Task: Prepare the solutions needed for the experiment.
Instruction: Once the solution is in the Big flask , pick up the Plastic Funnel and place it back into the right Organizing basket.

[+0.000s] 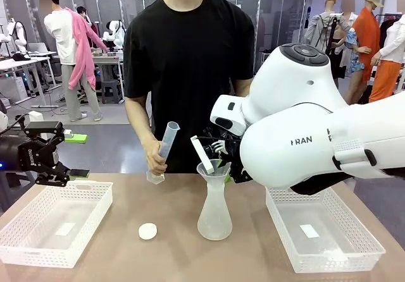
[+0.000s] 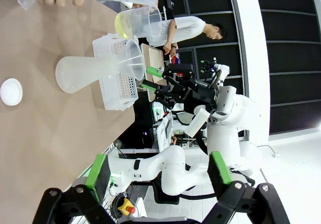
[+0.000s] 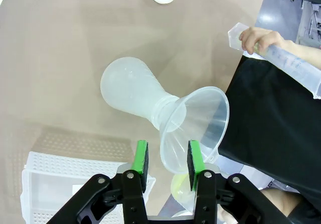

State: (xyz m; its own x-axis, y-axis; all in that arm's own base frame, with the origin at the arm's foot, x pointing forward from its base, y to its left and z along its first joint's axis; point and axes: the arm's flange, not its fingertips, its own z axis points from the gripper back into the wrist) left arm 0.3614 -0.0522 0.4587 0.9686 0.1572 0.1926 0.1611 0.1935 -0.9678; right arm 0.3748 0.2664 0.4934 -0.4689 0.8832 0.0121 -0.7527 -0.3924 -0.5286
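Fingers of the right gripper (image 3: 167,158) stand partly apart astride the near rim of the funnel (image 3: 200,114), which sits in the flask (image 3: 131,91); contact cannot be told. Left gripper (image 1: 77,155) gapes wide, holding nothing. Pale yellow solution (image 2: 123,25) lies in a clear beaker (image 2: 145,18) just beside the funnel. Right arm (image 1: 329,136) reads "FRAN"; markings on the cylinder (image 3: 296,63) are illegible.
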